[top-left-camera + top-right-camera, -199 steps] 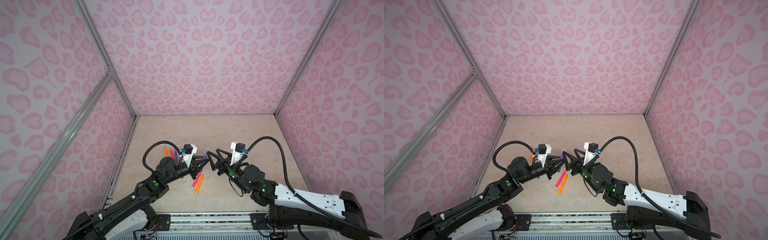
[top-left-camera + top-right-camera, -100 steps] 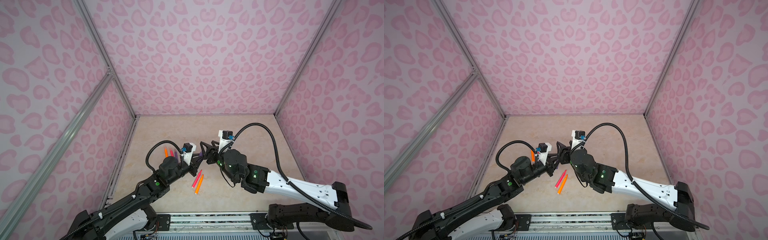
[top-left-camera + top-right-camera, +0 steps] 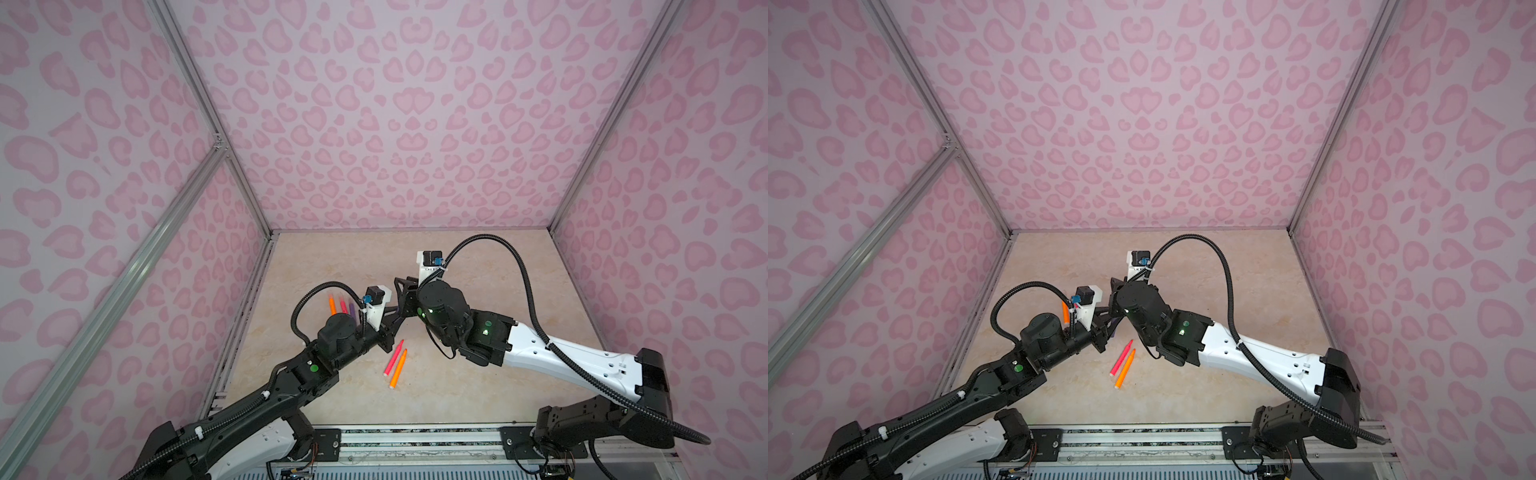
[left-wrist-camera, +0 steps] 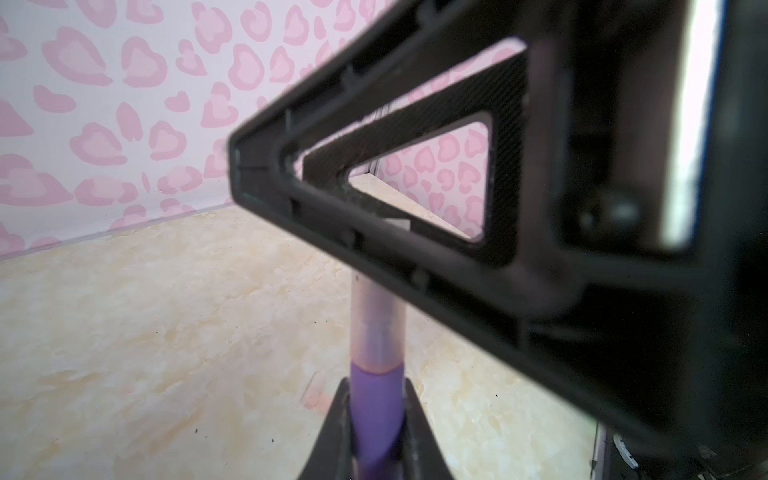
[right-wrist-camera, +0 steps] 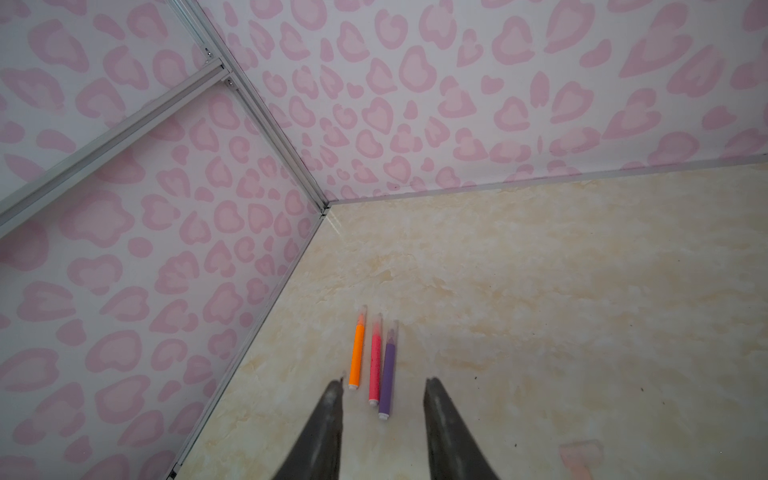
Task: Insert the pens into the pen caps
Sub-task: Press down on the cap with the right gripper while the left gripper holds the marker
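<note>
The purple pen is clamped upright between the jaws of the left gripper, with a clear cap seated over its tip. The cap's far end runs behind the right gripper, whose jaws stand narrowly apart; contact cannot be told. An uncapped pink pen and orange pen lie side by side on the table, near the left gripper.

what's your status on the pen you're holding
Left gripper shut on purple pen, clear cap over its tip. Right gripper open, empty in its wrist view. Pink pen and orange pen lie uncapped on table.
</note>
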Action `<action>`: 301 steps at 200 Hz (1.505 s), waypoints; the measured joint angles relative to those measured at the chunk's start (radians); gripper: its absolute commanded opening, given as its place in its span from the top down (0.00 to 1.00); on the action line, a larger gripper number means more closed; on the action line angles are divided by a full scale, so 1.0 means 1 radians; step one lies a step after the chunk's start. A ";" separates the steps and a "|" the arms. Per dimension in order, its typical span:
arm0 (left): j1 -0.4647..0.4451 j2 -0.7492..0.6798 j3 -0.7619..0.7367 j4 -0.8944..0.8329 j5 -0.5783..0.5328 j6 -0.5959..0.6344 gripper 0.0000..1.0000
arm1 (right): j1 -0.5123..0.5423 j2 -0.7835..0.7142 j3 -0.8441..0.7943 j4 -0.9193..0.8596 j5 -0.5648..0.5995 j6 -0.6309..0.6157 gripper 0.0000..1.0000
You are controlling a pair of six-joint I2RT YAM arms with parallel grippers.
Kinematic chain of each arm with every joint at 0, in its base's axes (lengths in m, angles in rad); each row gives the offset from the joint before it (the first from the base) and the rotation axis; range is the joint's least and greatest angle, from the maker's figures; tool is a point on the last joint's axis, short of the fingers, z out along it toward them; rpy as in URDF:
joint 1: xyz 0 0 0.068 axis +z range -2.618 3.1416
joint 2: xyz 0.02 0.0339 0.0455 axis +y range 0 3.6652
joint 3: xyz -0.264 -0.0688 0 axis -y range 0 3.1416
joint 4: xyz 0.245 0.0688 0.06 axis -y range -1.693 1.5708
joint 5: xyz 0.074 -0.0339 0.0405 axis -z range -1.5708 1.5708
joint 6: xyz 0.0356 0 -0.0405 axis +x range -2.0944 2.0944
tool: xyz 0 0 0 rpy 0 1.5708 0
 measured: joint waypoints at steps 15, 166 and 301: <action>0.000 0.000 0.000 0.000 0.000 0.000 0.97 | 0.000 0.006 0.004 -0.005 -0.011 0.000 0.78; -0.010 -0.040 0.002 -0.130 -0.125 0.011 0.96 | 0.075 0.116 0.064 -0.078 0.185 0.138 1.00; 0.028 -0.049 0.000 -0.182 0.045 -0.023 0.96 | 0.085 -0.002 -0.192 0.238 0.077 0.078 1.00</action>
